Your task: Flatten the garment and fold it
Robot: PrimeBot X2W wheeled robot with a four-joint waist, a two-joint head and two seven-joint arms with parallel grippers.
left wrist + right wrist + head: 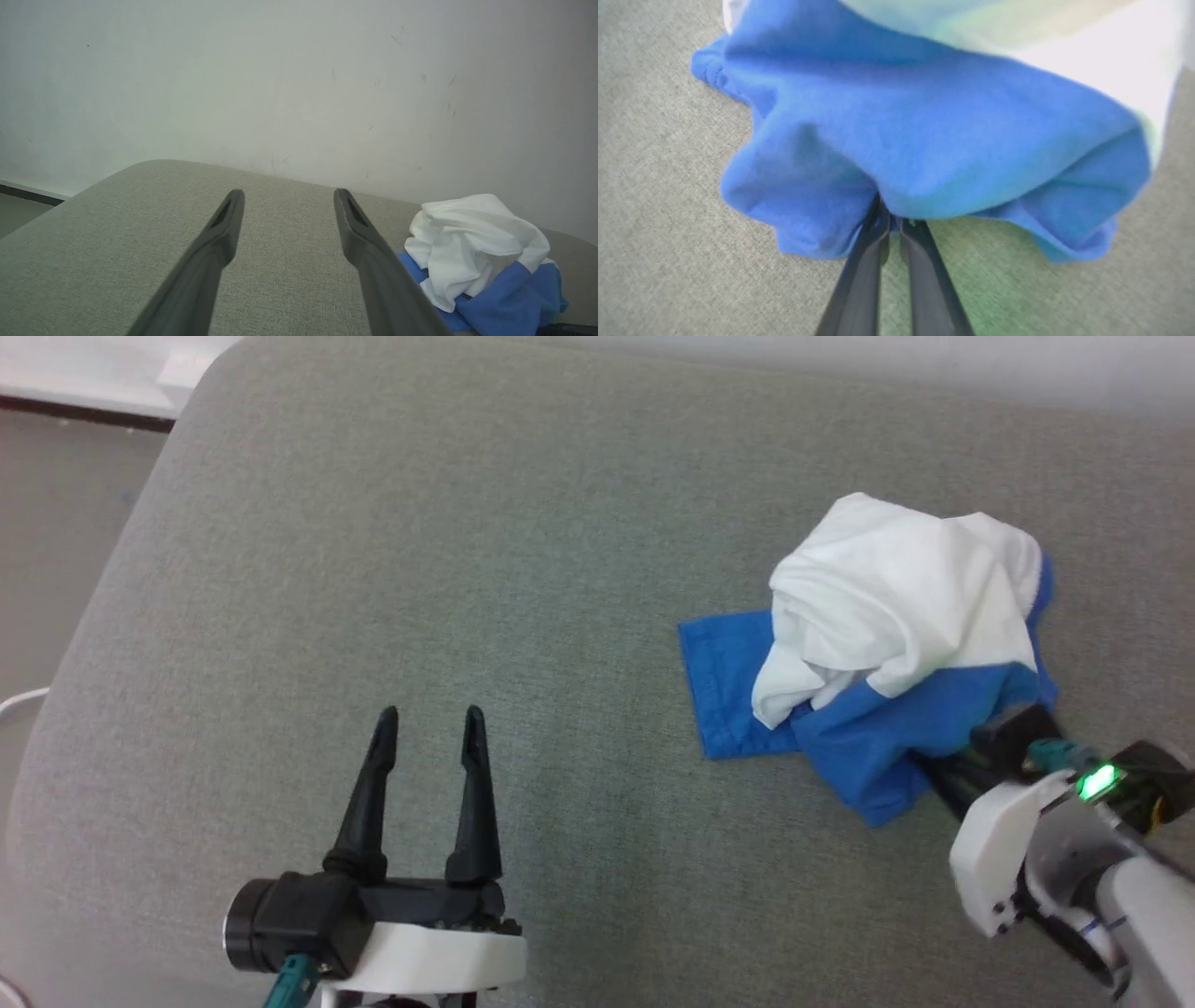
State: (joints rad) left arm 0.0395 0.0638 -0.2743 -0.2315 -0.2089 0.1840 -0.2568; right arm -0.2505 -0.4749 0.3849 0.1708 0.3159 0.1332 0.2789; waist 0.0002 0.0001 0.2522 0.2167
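The garment [896, 616] lies crumpled in a heap at the right of the grey cushioned surface [467, 523], white cloth piled on top and blue cloth spread beneath. My right gripper [934, 765] reaches into its near blue edge. In the right wrist view its two fingers stand almost together, and the right gripper [889, 212] is shut on a fold of the blue garment [924, 116]. My left gripper [429, 714] hovers open and holds nothing at the lower left, well apart from the heap. In the left wrist view the left gripper [287, 193] points at the wall, with the garment [476, 252] off to its right.
The grey surface has a rounded far-left corner [215, 373], and the floor [56, 523] drops away beyond its left edge. A pale wall [280, 70] rises behind the surface. Bare cushion stretches between the left gripper and the heap.
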